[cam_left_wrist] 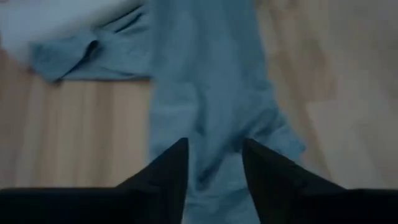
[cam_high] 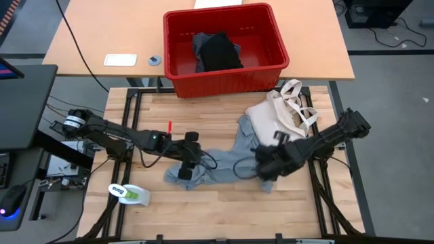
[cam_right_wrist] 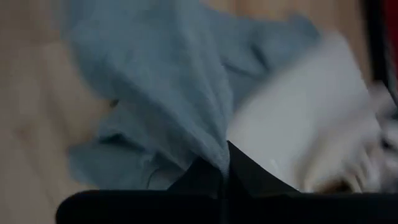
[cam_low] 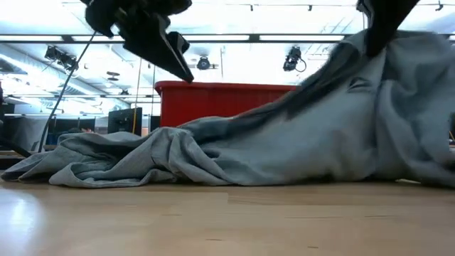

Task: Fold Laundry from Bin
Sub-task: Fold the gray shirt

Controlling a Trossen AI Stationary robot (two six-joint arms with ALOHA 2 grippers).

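The left arm comes in from the left edge of the high view and stretches right across the middle of the frame. Its left gripper (cam_high: 186,165) sits left of centre, pointing down, fingers (cam_left_wrist: 163,177) parted with a clear gap between them.

The right arm enters from the right edge and slants down-left toward centre. The right gripper (cam_high: 266,165) lies right of centre, its fingers (cam_right_wrist: 211,174) pressed together, pinching a fold of the T-shirt (cam_right_wrist: 168,93), raised in the low view.
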